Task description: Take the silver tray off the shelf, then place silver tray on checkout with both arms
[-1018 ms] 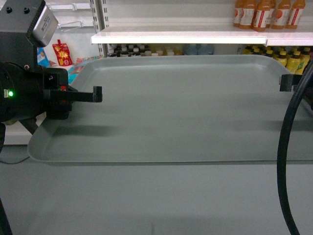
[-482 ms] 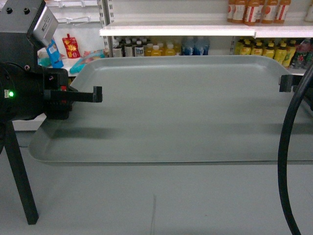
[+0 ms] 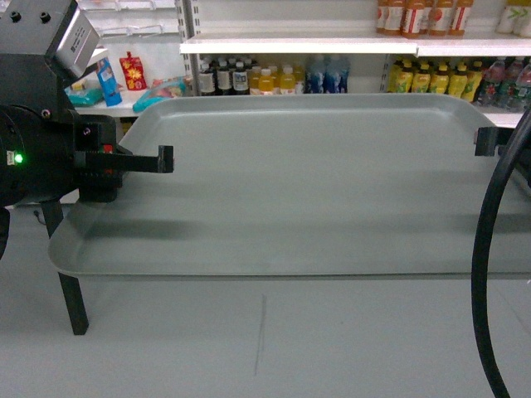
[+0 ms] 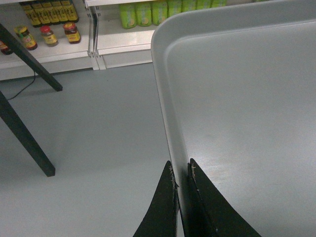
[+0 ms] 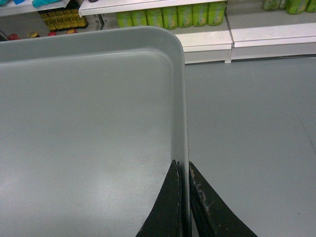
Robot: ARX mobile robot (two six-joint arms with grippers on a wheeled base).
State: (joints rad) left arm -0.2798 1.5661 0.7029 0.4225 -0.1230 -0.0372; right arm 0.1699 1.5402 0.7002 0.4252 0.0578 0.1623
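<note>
The silver tray (image 3: pixel 299 191) hangs level in the air over the grey floor, held at both short ends. My left gripper (image 3: pixel 166 159) is shut on its left rim; in the left wrist view the fingers pinch the rim of the tray (image 4: pixel 247 98) at the left gripper (image 4: pixel 180 165). My right gripper (image 3: pixel 485 141) is shut on the right rim, its tips clamping the tray (image 5: pixel 89 123) edge at the right gripper (image 5: pixel 181 165). Behind the tray stands the shelf (image 3: pixel 332 43), a white board with bottles. The checkout is out of view.
A black slanted leg (image 3: pixel 70 290) stands on the floor at the left, with a second leg (image 4: pixel 27 143) seen in the left wrist view. A thick black cable (image 3: pixel 485 274) loops down on the right. Rows of bottles (image 3: pixel 265 79) fill the racking behind.
The shelves and bottles have drifted up and farther away in the head view, and the black leg has shifted up at left. The tray and both grippers hold the same pose.
</note>
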